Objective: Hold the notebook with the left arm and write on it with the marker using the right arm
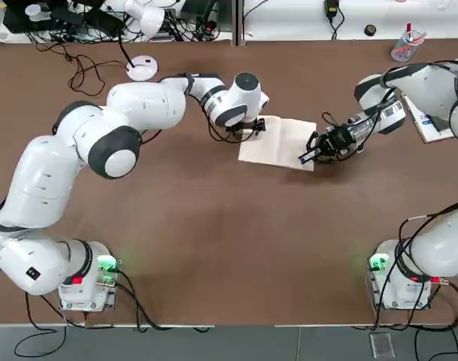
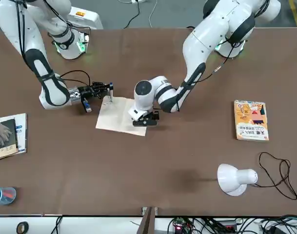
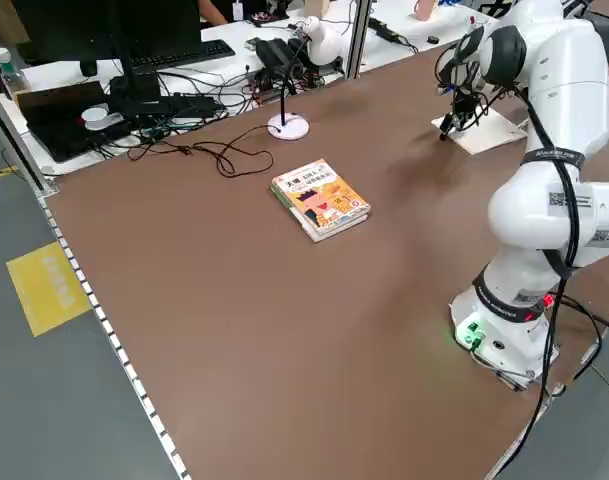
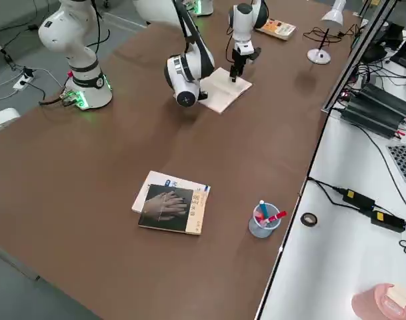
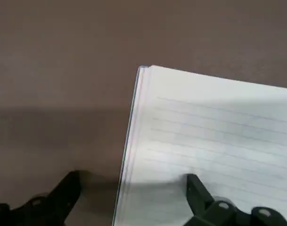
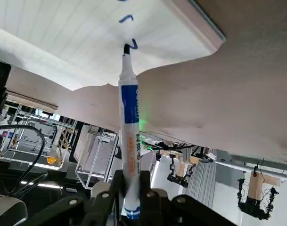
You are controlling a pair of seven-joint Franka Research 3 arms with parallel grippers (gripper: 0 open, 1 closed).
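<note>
Lined notebook [image 1: 277, 141] lying open and flat on the brown table [image 1: 213, 248], about midway between the two arms and toward the far side from their bases. Three small blue pen strokes [image 6: 126, 19] mark the page near one corner. The marker [image 6: 128, 136], a white barrel with a blue band and dark tip, stands with its tip on the paper at the newest stroke, close to the page's edge.

The right gripper [image 1: 313, 147] has its fingers clamped on the marker's lower barrel and reaches in level from the notebook's right-hand edge. The left gripper [image 2: 145, 118] points straight down at the opposite edge, fingers spread apart and holding nothing: one fingertip [image 5: 196, 186] rests on the page just inside the edge, the other [image 5: 68, 186] on the table just beside the book, so that the notebook is pinned rather than grasped.

Step in hand, as judged here: writing, with a few marks already made. To do it well, the left fingertip should keep steady downward pressure so the thin pages do not slide or lift. The right arm should draw short strokes with light contact, holding the marker at a constant tilt and moving inward from the corner, away from the page edge.

Outlying objects: an orange illustrated book [image 2: 251, 120], a white desk lamp [image 2: 234, 178], and a dark-covered book picturing a hand [image 4: 172, 209].
</note>
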